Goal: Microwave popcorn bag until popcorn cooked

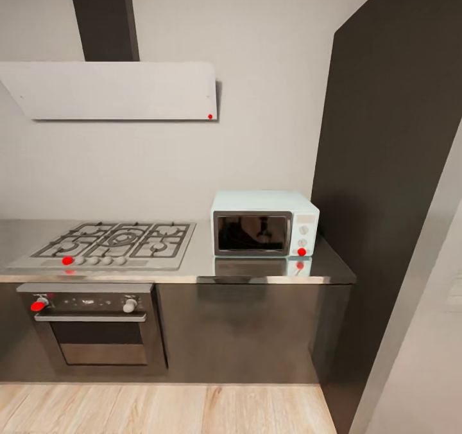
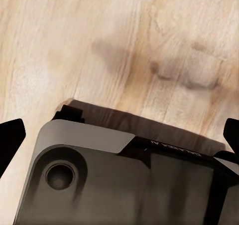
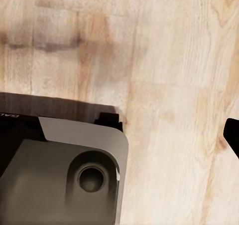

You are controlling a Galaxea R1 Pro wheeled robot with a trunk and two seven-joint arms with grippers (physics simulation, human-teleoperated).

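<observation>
Currently I have the head camera facing the kitchen run from some way back. The microwave (image 1: pixel 265 223) stands on the desk (image 1: pixel 269 268) at its right end, door shut, dark window facing me, with two knobs and a red dot on its side panel. To its left on the same desk lies the steel gas hob (image 1: pixel 115 241), and below the hob sits the built-in oven (image 1: pixel 93 321). A pale extractor hood (image 1: pixel 115 90) hangs on the wall above the hob. A tall dark cabinet (image 1: pixel 391 183) closes off the right side.

I cannot find the popcorn bag on the stretch of desk I see from the head camera, so its place is unknown to me at this moment.

Both wrist cameras look down at the wooden floor (image 2: pixel 119 40) and at parts of the robot's own grey base (image 2: pixel 99 180). In the left wrist view the dark tips of the left fingers (image 2: pixel 11 135) sit at opposite edges of the picture, spread wide with nothing between them. In the right wrist view one dark tip of the right fingers (image 3: pixel 233 135) shows at the edge; I cannot tell its spread.

My judgement: no task step is complete. Locating and grasping the bag, opening the door, loading and heating all remain.
</observation>
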